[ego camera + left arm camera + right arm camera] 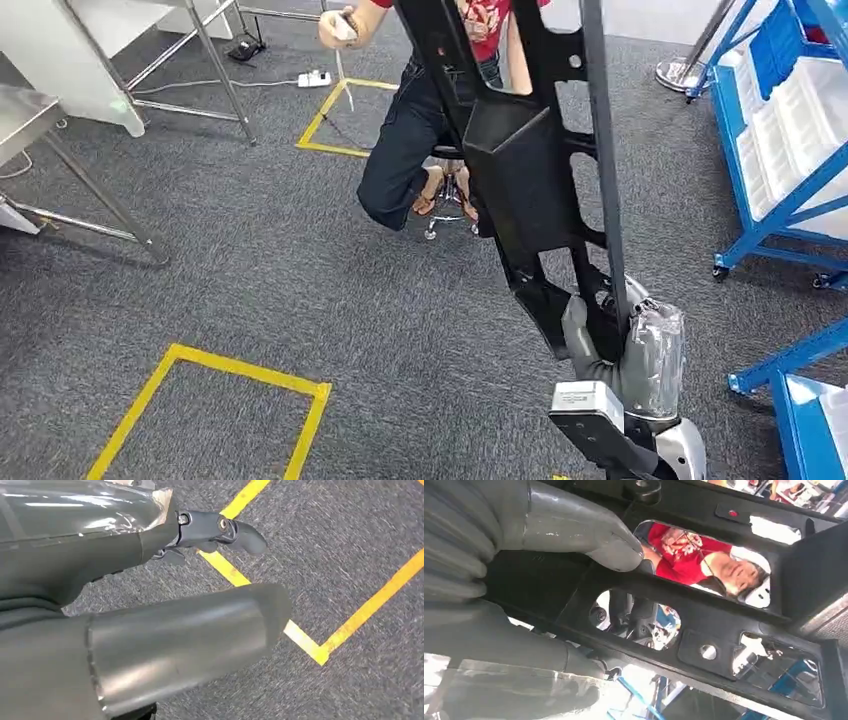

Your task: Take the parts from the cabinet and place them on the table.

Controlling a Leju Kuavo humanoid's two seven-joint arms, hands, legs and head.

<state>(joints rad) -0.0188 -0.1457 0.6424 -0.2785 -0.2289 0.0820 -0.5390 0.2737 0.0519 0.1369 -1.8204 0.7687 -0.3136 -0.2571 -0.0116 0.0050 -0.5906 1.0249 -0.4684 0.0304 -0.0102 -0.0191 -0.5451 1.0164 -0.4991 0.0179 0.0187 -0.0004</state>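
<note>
Grey carpet floor [250, 260]: covers most of the head view; yellow tape square [215, 400] at lower left, a second yellow tape outline [330, 115] at upper centre.

Black part [525, 170]: long, flat moulded plastic panel with cut-out openings; runs from top centre down to lower right of the head view, tilted, held off the floor. In the right wrist view the same panel [724, 615] crosses the frame as dark bars with openings.

Blue cabinet [790, 150]: rack with white bins, right edge of the head view; lower shelf at the bottom right corner.

Person [420, 130]: seated on a stool at upper centre, red top, dark trousers, behind the panel; a hand raised holding a small object.

Metal table legs [90, 190]: upper left.

Right hand [610, 345]: lower right of the head view, grasping the panel's lower end; thumb [589, 535] pressed over a bar, darker fingers [634, 615] behind it.

Left hand [150, 595]: above carpet and yellow tape, nothing in it, fingers [225, 530] extended and apart from the thumb.

Power strip [316, 78]: white, on the floor at upper centre-left.
</note>
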